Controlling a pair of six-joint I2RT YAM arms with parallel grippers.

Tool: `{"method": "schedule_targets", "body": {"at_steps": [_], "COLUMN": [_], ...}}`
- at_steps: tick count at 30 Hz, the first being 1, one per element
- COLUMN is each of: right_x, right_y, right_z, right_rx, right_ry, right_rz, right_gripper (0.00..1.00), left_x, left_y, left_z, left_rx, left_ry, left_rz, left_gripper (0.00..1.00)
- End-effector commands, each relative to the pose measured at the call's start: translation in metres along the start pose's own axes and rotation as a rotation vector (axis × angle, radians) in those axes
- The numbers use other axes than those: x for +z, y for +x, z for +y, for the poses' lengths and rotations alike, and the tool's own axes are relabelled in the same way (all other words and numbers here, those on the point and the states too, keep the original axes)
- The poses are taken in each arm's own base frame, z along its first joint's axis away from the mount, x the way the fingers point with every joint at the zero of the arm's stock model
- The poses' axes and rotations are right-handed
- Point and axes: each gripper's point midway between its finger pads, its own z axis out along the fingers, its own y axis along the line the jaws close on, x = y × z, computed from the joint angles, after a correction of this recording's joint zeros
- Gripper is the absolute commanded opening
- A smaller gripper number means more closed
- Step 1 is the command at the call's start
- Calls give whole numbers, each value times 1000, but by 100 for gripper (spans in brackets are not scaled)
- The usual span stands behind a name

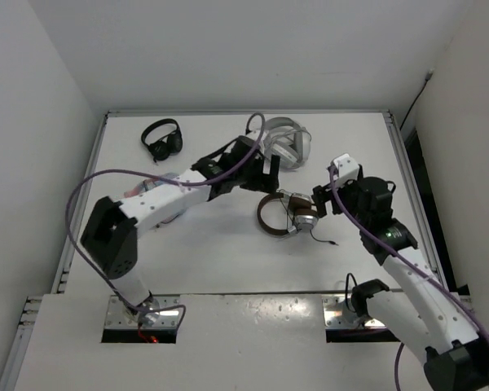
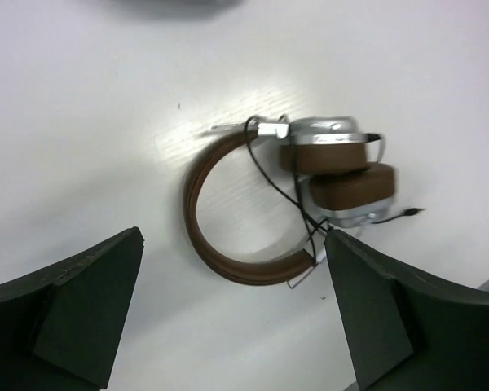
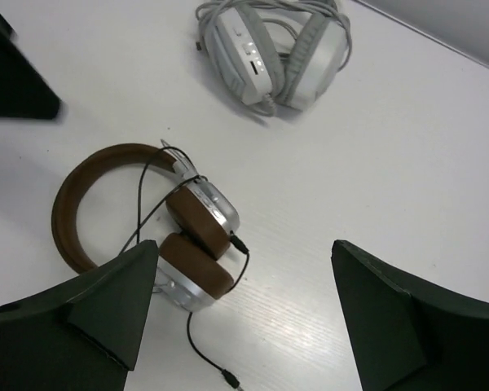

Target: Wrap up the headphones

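The top camera looks down from far above the headphones; both wrist cameras face down close over them, all three sharing them.

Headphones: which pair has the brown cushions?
The brown-and-silver headphones lying in the middle, between the two arms. The white-grey pair and the small black pair, both farther back, show no brown at all.
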Motion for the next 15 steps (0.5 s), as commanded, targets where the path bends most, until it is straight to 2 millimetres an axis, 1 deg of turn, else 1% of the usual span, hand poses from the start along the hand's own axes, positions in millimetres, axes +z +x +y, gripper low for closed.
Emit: {"method": "schedule_targets", "body": {"at_steps": [1,2,3,4,5,6,7,8,9,10,11,12,13,14,15], "right_x": [-12,-14,-17,-22,-27,-29,-33,-40,-43,-51,-54,-57,-60,-69,-73], "right_y": [-13,-13,-12,-4,-7,-3,7,16,22,31,44,51,55,68,73], "right_z": [-20,-23,-29,-43,-47,-52,-56,-65,-73,-84,-87,-93,-92,-103,-107], "right_rx": [47,57,70,98,111,128,140,182,193,219,240,242,258,294,308], "right_ry": [44,38,46,85,82,92,96,107,120,136,141,152,133,177,184], "right_rz": [-21,-16,-8,10,-1,8,22,24,29,24,47,48,42,56,60], "right_gripper": [87,87,87,88,88,88,88,88,88,88,89,89,89,89,89], "left_x": [-55,-60,-77,-82,-87,-89,-96,-101,-101,-111,-113,-109,-110,-115,-113], "left_y": [-47,-41,-50,-45,-45,-40,-38,-33,-18,-15,-17,3,7,8,19], "left_z": [12,23,29,40,57,76,88,106,123,131,146,155,161,170,175], "left_rx": [93,100,104,110,104,94,85,66,57,60,52,40,25,4,-6], "left_ry": [10,-6,-7,-29,-78,-152,-188,-240,-281,-294,-311,-302,-300,-309,-303], "left_rz": [-145,-141,-181,-164,-162,-155,-155,-137,-112,-125,-147,-110,-109,-121,-96], "left_gripper": [100,100,100,100,100,100,100,100,100,100,100,100,100,100,100]}}
